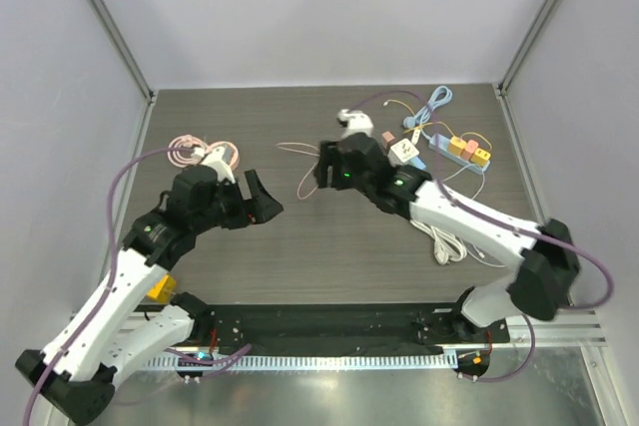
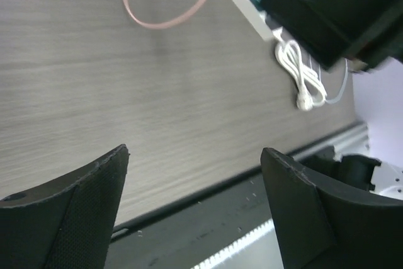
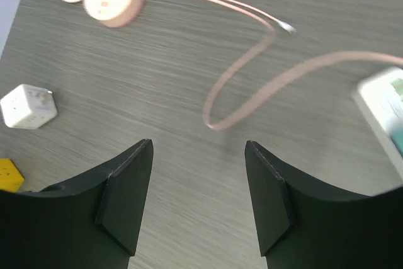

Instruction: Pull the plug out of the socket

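Plugs [image 1: 468, 150] sit in the strip [image 1: 436, 139] beside a white cube [image 1: 404, 151]; left tool [image 2: 195, 150] and right tool [image 3: 198, 144] both gape empty.

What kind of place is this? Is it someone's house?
Probably a robot test booth in a lab, not a house. Plain grey walls box in one table, a left arm and a right arm are bolted to a rail at its edge, and a power strip and loose cables lie on it.
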Tool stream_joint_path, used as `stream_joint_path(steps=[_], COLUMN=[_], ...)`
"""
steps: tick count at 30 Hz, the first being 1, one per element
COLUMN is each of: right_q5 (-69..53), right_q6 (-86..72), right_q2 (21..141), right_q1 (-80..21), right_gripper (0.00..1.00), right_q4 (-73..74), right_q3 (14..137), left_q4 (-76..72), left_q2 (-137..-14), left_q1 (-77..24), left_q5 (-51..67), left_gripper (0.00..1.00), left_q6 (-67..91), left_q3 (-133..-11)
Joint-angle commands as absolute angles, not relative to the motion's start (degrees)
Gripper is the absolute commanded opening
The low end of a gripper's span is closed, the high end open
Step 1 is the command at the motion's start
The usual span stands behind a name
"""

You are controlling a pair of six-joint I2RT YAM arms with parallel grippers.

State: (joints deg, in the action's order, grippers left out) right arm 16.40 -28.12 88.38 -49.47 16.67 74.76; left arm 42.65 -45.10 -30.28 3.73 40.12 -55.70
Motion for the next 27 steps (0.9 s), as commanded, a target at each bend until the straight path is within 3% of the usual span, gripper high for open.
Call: stream_joint_path(steps=[1,4,9,16,27], right_q5=[19.18,15.13,7.22,-11.06,-11.78], right_q6=[-32.16,-35.59,-34.64,-33.49,-33.84], right_q2=[76.41,61.41,51.25,62.29,69.78], right_q1=[-42.93,-32.83,-17.96,2.36,3.16], right_gripper=[0.66,0.65,0.61,0.54,0.50], right_q4=[15.47,15.21,15.21,13.29,4.40], right_q3=[63.58,48.40,37.54,32.52,28.56], left_q4=[32.45,27.52,25.14,18.37,17.14], left_q2=[-48.07,-49.83,-52.56,-56.77,-61.96], left_q1=[-31.28,-36.28,-44.53,-54.57,-57.74], left_q5=[15.37,13.11,7.58,4.83,2.46], left_gripper=[0.84,0.84,0.84,0.78,0.75], left_q6=[44.11,47.19,49.12,53.00,51.85], left_q3=[-52.39,-50.02,-48.43,-46.75,-48.96])
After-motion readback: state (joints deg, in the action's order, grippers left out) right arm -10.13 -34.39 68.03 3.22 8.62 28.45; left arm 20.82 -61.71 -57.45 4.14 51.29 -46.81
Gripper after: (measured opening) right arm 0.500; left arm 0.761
